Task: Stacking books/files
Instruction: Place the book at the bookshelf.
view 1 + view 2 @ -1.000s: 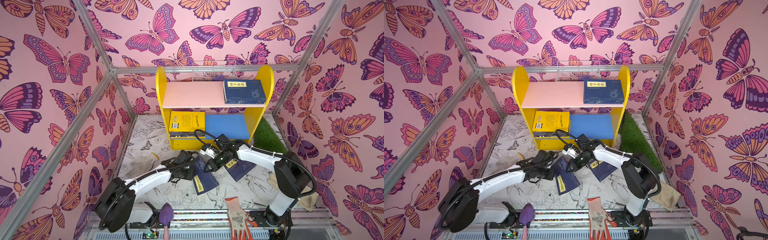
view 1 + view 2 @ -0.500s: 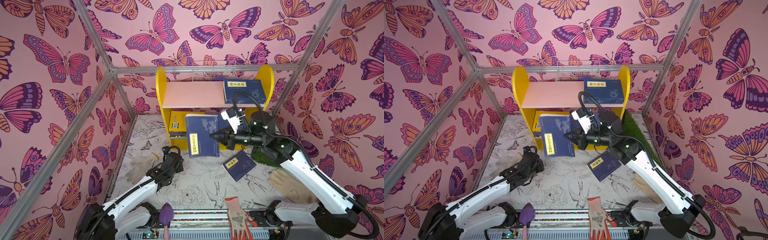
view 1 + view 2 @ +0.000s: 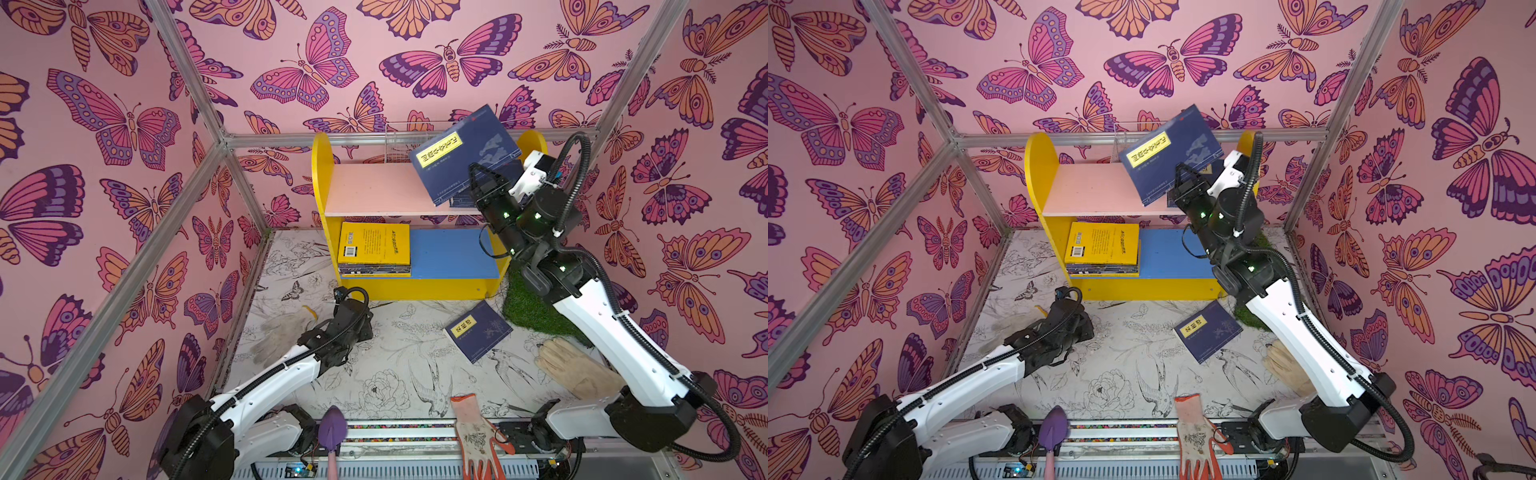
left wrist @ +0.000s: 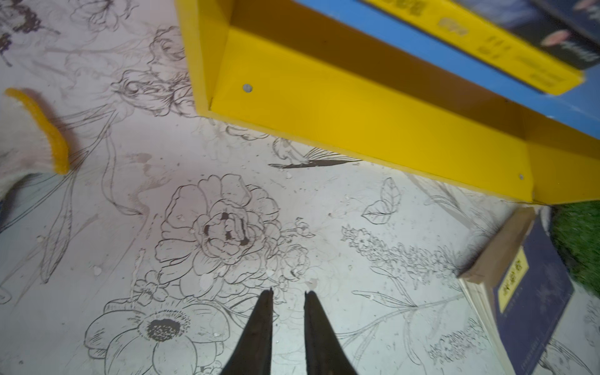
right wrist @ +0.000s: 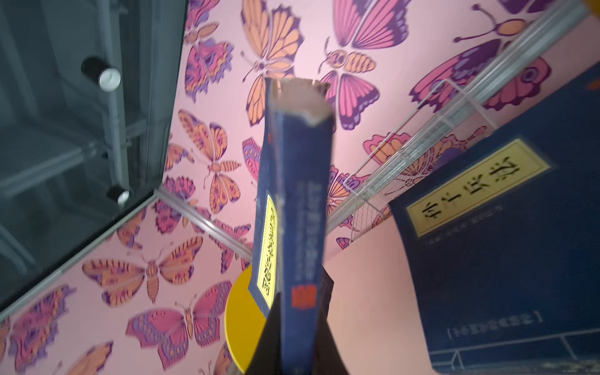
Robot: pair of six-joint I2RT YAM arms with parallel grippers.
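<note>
Right gripper [image 3: 478, 176]: clamped on the edge of my navy book [image 3: 463, 153].
Placement: I level it over the shelved book [image 5: 503, 246], then lower.

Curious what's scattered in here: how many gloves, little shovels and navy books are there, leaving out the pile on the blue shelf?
Gloves: 3 (knit glove, beige glove, orange-and-white glove)
Purple shovel: 1
Navy books: 3 (held book, top-shelf book, floor book)
Total: 7
</note>
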